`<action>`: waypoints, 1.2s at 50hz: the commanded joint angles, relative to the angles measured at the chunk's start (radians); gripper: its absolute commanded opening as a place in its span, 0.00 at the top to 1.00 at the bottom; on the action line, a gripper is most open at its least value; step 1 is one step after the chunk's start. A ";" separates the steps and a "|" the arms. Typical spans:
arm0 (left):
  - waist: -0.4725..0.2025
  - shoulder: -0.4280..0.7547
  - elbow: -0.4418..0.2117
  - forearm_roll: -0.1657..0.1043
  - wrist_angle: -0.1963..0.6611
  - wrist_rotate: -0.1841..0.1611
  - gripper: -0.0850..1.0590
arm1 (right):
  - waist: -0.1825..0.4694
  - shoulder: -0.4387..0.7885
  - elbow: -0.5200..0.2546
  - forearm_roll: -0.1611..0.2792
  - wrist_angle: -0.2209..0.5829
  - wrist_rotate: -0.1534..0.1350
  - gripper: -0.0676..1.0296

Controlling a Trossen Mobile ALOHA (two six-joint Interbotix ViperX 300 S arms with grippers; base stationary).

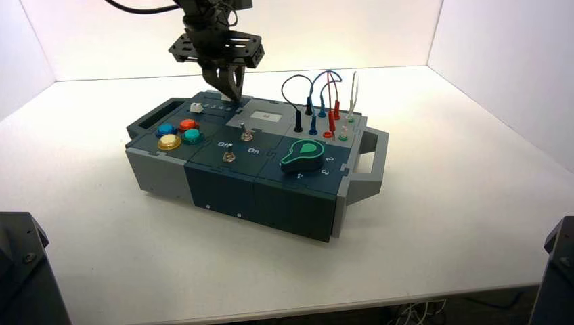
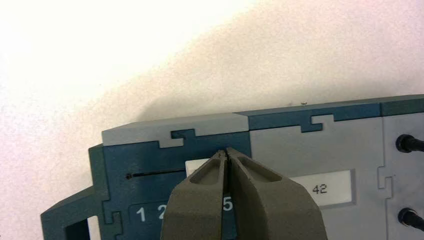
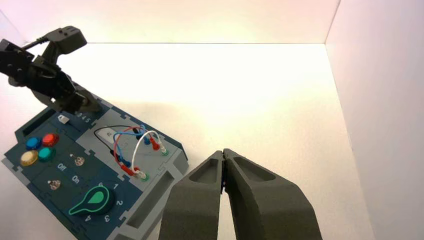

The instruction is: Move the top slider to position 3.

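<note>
While the left gripper [image 2: 226, 151] works above the box's far edge, its two fingertips meet with no visible gap. The top slider [image 2: 195, 165], a small white knob, lies directly at these tips and is partly covered by them; whether they touch it cannot be told. The dark teal panel [image 2: 142, 162] leaves a stretch of narrow slot [image 2: 157, 173] exposed, from the knob to the slot end near the printed 1 [image 2: 141, 214]. Beyond the slot runs the grey rim [image 2: 165, 131], with pale tabletop [image 2: 200, 65] outside it.

The left wrist view alone renders the display [image 2: 322, 189] legible, reading 42; there the fingers hide the digits 3 and 4, between a partly visible 2 [image 2: 162, 211] and the 5 [image 2: 227, 203]. The high view adds the second white knob [image 1: 196, 107], nearer the coloured buttons [image 1: 179, 134]. The right gripper [image 3: 223, 151], narrow with tips together, waits well apart from the box [image 3: 107, 165].
</note>
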 commanded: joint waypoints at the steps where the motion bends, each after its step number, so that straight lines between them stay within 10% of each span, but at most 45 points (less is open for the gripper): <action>1: 0.014 -0.023 -0.015 0.002 0.003 0.009 0.95 | -0.003 0.015 -0.015 -0.002 -0.009 0.000 0.96; 60: 0.029 -0.017 -0.017 0.002 0.008 0.023 0.95 | -0.003 0.015 -0.014 -0.002 -0.011 0.000 0.96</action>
